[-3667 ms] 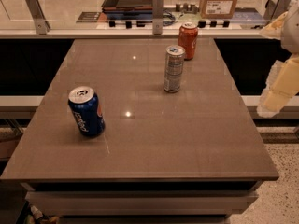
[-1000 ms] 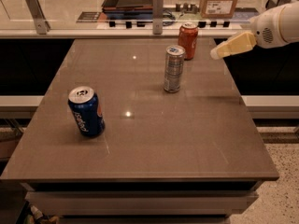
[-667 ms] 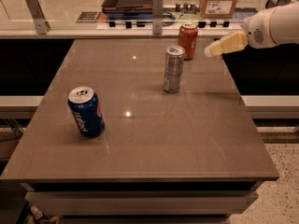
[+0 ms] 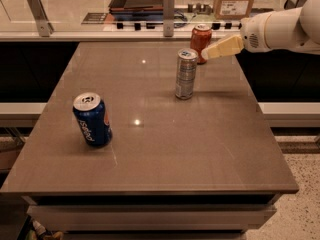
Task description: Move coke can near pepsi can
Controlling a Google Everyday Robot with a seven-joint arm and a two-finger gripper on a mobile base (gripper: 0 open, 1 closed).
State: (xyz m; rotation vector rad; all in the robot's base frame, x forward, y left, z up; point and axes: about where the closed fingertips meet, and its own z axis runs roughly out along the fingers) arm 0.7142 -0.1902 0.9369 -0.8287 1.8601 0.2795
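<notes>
Vs 0.7 s ago: my gripper has moved left, tip now just beside the coke can at the bench's far edge. Grip state: empty; open or closed, can't tell. Cans unmoved: pepsi can nr left edge, slim silver can just in front of coke. Counter w/ cardboard box behind.

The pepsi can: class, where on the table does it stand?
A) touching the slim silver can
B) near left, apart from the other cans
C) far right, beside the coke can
B: the pepsi can stands alone at the near left of the table; the coke can and slim silver can stand toward the far right, with the claw beside the coke can.
</notes>
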